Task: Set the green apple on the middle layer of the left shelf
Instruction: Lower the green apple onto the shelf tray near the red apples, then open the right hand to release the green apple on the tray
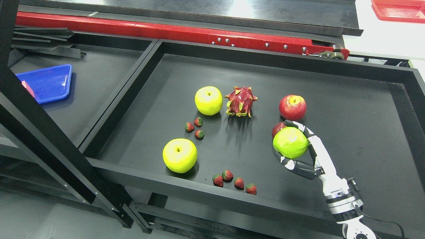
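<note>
My right hand [294, 146] comes in from the lower right and is shut on a green apple [290, 142], holding it over the right part of the black tray [318, 66]. Its fingers [300, 126] wrap the top and underside of the apple. Two yellow apples lie in the tray, one at the middle [208, 100] and one near the front [179, 155]. The left arm is out of view. A black shelf frame [40, 132] stands at the left.
A dragon fruit [240, 101] and a red apple [292, 107] lie in the tray; a second red apple [277, 128] sits partly hidden behind the held one. Small strawberries lie at the middle [195, 127] and front [234, 183]. A blue tray [48, 83] sits at left.
</note>
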